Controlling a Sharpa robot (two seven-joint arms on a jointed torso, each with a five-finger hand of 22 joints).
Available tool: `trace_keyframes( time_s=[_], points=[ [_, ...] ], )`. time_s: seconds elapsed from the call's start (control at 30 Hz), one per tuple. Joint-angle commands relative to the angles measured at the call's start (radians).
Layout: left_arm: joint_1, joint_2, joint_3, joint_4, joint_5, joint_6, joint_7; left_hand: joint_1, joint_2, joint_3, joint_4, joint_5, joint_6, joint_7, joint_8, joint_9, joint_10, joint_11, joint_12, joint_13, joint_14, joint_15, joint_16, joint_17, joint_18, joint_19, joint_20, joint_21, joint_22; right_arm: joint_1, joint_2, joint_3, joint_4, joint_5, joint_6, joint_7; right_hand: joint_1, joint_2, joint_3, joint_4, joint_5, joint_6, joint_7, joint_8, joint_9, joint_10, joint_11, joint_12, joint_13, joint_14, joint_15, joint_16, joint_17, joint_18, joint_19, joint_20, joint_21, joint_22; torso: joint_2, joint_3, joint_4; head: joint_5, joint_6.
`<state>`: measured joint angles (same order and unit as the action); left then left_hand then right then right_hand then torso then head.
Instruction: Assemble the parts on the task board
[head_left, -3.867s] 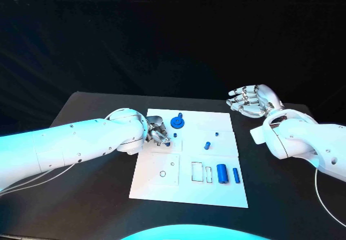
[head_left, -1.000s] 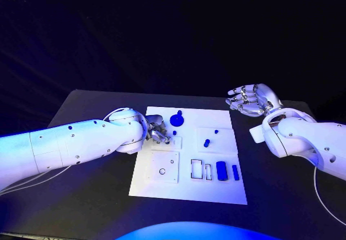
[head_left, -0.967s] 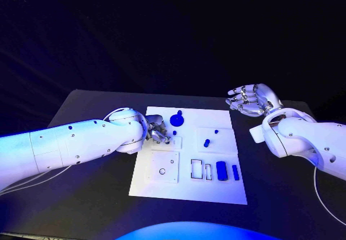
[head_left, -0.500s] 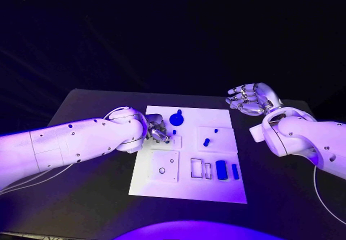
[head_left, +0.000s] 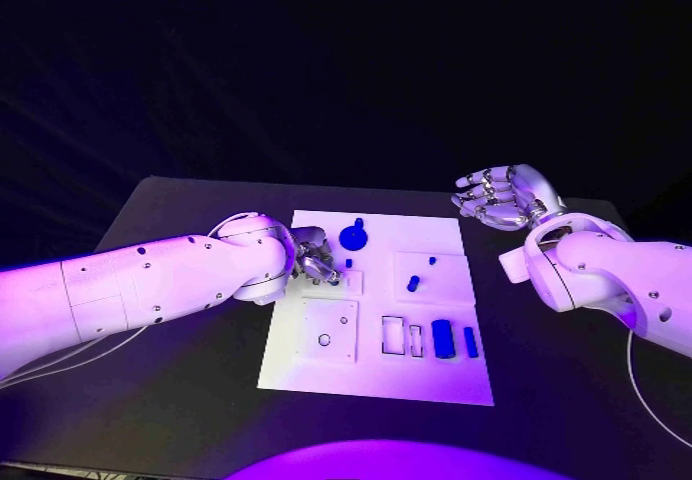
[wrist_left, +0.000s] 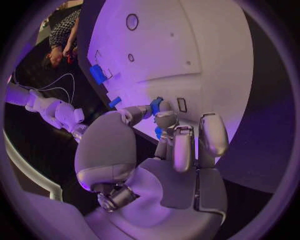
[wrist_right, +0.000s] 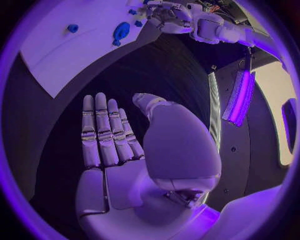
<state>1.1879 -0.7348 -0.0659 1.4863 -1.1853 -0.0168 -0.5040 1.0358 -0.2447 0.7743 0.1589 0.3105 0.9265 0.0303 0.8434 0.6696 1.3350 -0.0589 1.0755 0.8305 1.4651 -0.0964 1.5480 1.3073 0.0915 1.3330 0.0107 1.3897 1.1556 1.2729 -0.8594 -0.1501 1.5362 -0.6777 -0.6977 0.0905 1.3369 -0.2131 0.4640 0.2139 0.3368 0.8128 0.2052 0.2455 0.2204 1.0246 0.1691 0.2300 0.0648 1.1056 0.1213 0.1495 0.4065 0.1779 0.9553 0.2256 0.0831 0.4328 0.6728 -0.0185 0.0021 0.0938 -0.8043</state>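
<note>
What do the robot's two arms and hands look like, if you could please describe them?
Both arms are smooth white rounded shells with small dark screw dots. A thin pale cable trails under the left arm and another beside the right arm. The left hand and right hand are silver metal with segmented fingers and pale pads.

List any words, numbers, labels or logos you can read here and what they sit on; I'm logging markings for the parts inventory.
None can be read.
White board: black outlines and small holes, no lettering.
Blue pieces: plain.
Left robot hand and right robot hand: no legible marks.
</note>
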Motion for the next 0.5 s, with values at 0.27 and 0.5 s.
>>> trace_keyframes(
  time_s=[0.27,0.5],
  points=[
    [-0.004,0.006,-0.002,0.001,0.006,0.011,0.005,-0.012,-0.010,0.090,-0.121,0.008,0.046,-0.031,0.008,0.003,0.020,-0.005,0.014,0.013,0.100,-0.012,0.013,0.242,-0.010,0.017,-0.004,0.012,0.018,0.000,-0.001,0.000,0.001,-0.008,0.014,0.006,-0.009,0.004,-0.003,0.004,0.007,-0.006,0.040,-0.006,-0.002,-0.002,0.006,-0.004,-0.001,-0.003,0.001,-0.007,-0.002,0.004,0.000,0.007,-0.005,-0.003,0.000,0.0001,-0.0002,0.001,-0.004],
    [-0.004,0.006,-0.002,0.000,0.004,0.011,0.005,-0.017,-0.012,0.069,-0.111,0.006,0.053,-0.035,0.009,0.003,0.024,-0.007,0.017,0.016,0.102,-0.013,0.016,0.249,-0.011,0.020,-0.005,0.014,0.024,0.000,-0.001,0.000,0.000,-0.008,0.014,0.007,-0.009,0.004,-0.002,0.003,0.009,-0.006,0.040,-0.006,-0.002,-0.002,0.006,-0.004,-0.001,-0.003,0.001,-0.008,-0.002,0.004,0.001,0.007,-0.006,-0.004,0.000,-0.0001,-0.0007,0.001,-0.005]
  ],
)
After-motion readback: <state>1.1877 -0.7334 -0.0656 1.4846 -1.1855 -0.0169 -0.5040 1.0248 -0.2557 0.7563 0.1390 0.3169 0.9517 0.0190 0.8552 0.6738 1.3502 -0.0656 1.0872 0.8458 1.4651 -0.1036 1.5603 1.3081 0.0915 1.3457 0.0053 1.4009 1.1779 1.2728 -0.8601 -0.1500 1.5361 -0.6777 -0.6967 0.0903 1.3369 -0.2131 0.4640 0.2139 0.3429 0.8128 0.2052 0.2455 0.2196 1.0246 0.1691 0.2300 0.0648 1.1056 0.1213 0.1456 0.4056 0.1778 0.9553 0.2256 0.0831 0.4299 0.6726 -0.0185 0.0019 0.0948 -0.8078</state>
